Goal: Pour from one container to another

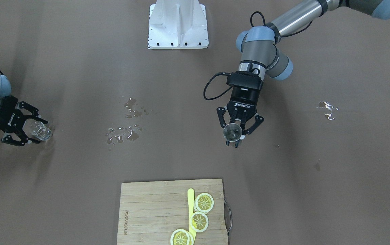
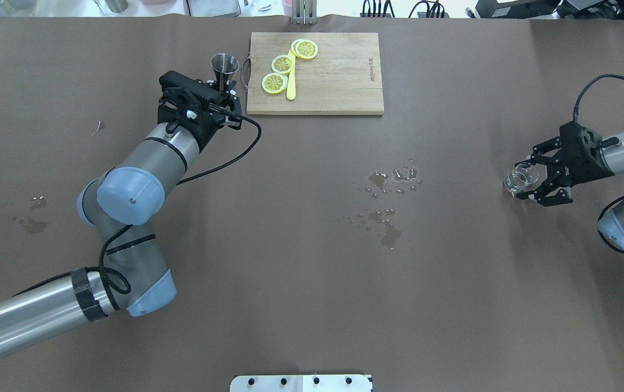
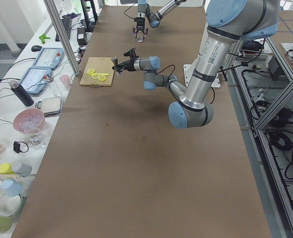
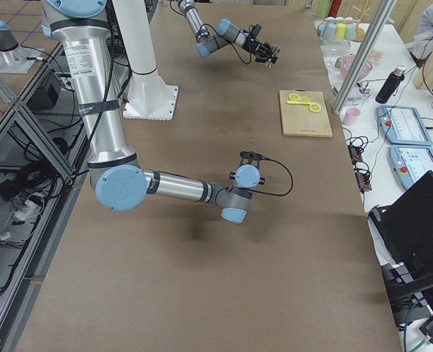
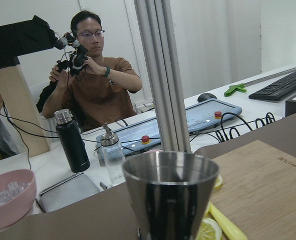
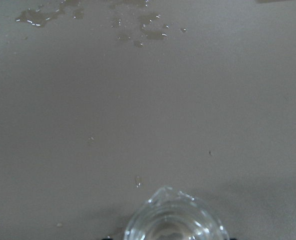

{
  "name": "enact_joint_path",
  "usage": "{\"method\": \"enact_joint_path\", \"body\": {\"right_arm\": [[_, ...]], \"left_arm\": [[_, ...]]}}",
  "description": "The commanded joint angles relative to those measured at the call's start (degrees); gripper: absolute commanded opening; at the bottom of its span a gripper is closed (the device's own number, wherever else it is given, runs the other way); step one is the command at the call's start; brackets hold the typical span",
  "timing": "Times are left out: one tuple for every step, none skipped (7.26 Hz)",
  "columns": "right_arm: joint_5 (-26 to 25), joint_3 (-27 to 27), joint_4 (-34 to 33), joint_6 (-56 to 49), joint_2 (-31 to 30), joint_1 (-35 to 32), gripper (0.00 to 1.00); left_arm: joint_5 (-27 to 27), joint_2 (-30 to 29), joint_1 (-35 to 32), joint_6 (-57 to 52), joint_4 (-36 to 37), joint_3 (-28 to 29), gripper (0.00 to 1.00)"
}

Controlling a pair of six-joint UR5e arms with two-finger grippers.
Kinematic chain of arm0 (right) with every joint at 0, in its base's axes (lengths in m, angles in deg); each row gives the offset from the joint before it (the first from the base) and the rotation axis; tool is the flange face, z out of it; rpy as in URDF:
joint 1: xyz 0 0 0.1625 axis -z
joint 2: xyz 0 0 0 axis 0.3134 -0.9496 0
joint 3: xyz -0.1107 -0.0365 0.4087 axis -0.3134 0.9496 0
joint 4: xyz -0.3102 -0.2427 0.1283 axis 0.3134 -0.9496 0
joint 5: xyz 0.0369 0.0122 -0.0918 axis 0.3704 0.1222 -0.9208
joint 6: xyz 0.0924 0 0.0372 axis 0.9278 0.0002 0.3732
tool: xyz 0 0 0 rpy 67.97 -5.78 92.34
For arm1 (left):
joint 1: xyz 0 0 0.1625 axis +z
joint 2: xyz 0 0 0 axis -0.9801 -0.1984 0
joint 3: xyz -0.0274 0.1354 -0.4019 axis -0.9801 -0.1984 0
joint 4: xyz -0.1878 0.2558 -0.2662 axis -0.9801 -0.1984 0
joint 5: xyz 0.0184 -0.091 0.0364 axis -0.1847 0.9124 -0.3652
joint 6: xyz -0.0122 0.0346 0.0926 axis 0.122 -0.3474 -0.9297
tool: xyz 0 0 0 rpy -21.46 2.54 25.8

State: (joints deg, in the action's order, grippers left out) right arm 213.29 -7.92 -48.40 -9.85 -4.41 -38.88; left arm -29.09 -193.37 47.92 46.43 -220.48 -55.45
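A steel jigger (image 2: 225,64) is held upright in the air just left of the cutting board, with my left gripper (image 2: 224,91) shut on its lower part. From the front its open rim (image 1: 232,132) shows between that gripper's fingers (image 1: 234,142). It fills the lower middle of the left wrist view (image 5: 170,195). Far off on the other side, a small clear glass (image 2: 519,178) with a pour lip rests on the table. My right gripper (image 2: 527,183) is still open around the glass (image 1: 43,131) and closing, a finger to each side. The right wrist view shows the glass's mouth (image 6: 175,220) at the bottom edge.
A bamboo cutting board (image 2: 339,81) at the far edge carries three lemon slices (image 2: 282,64) and a yellow stick (image 2: 291,90). Water puddles (image 2: 388,207) lie mid-table, and smaller wet spots (image 2: 31,218) near the left arm. An operator (image 5: 95,85) sits beyond the table.
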Motion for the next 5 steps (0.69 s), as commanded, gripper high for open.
{"method": "enact_joint_path", "body": {"right_arm": [[0.0,0.23,0.01,0.0,0.0,0.19,0.79],[-0.18,0.24,0.01,0.0,0.0,0.28,0.75],[-0.35,0.24,0.01,0.0,0.0,0.37,0.69],[-0.44,0.24,0.01,0.09,0.0,0.45,0.66],[-0.44,0.24,0.01,0.18,0.0,0.45,0.57]], "left_arm": [[0.53,-4.57,2.4,0.11,0.11,5.24,0.0],[0.09,-5.62,4.51,0.28,-0.33,7.17,0.0],[1.92,-5.63,4.88,-0.32,-0.68,6.15,0.0],[6.37,-5.81,4.88,-0.5,-0.86,5.01,0.0],[6.94,-5.37,4.97,-0.42,-2.77,4.39,0.0]]}}
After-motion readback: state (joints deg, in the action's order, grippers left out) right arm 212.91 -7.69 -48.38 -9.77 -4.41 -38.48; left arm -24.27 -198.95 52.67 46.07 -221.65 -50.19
